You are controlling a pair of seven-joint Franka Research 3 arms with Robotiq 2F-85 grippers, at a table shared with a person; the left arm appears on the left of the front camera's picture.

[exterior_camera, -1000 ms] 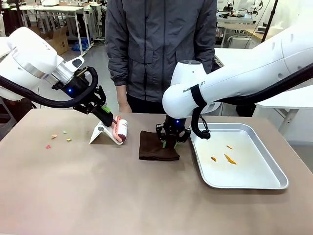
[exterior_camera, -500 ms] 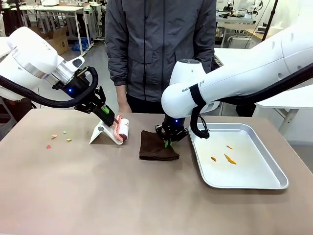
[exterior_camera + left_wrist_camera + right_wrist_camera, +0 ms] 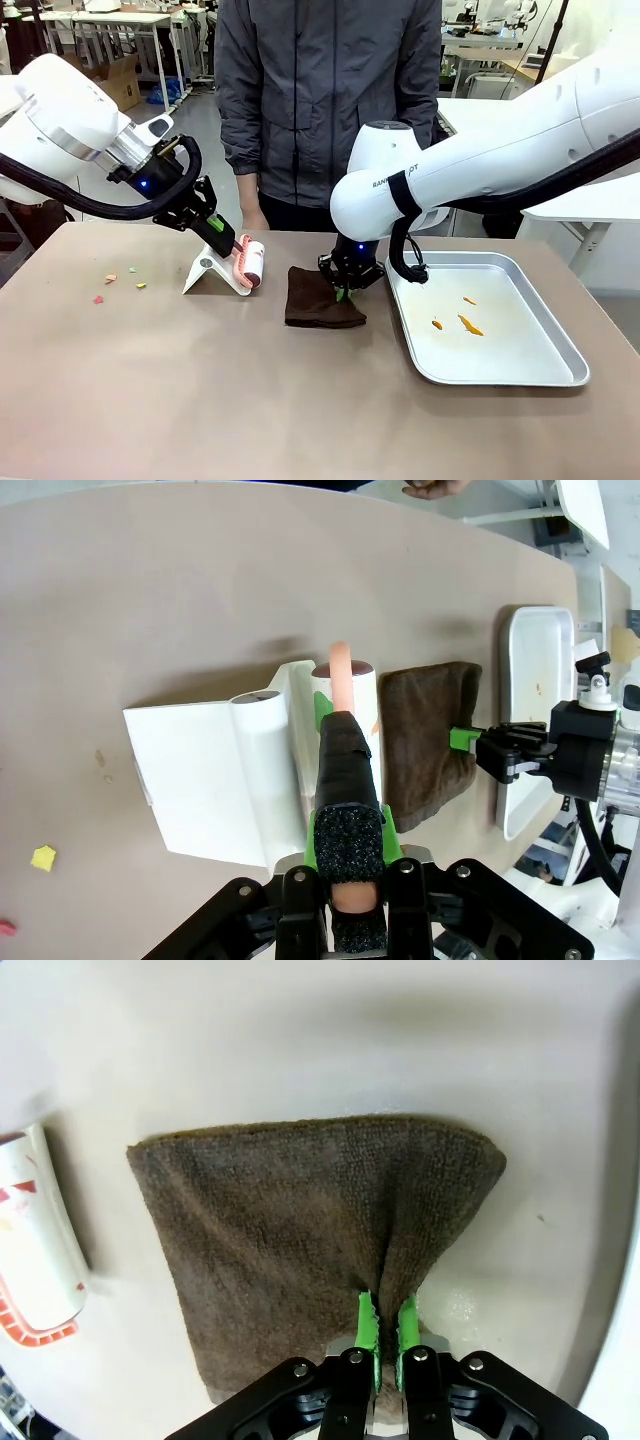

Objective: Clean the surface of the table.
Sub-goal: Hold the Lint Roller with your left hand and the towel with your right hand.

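Pinching a fold of the brown cloth (image 3: pixel 318 306) in the right hand (image 3: pixel 345 291) (left hand (image 3: pixel 222 245) clamped on the lint roller (image 3: pixel 251 266)); probably best pressing it flat to the bench (image 3: pixel 250 400), sweeping left toward the crumbs (image 3: pixel 112 279).

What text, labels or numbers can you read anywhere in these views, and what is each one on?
"RANK" and "OT": on the right arm, the middle letters covered by a black strap.
Red markings on the lint roller: too blurred to read.
Nothing else is legible.
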